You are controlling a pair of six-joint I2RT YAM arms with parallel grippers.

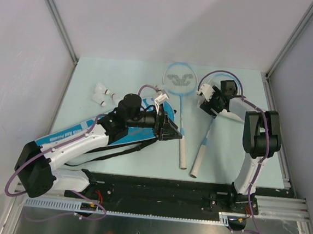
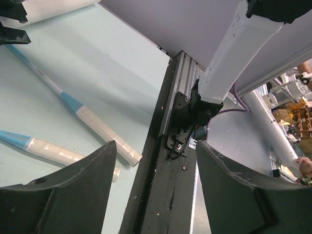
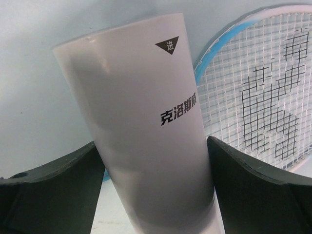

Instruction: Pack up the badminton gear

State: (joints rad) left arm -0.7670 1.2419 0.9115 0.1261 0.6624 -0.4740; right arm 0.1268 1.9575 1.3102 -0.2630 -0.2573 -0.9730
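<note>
Right fingers (image 3: 253, 195) flank one white tube (image 3: 146, 131), near two rackets (image 1: 182, 152), one bag (image 1: 70, 133).

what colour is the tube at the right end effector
The tube is white with black lettering and a black triangle, clearest in the right wrist view.

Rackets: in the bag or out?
Out. One racket and the second racket both lie bare on the table, right of the blue bag.

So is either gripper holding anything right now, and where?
Left gripper holds nothing. Right gripper straddles the white tube along its body; firm grip cannot be told.
</note>
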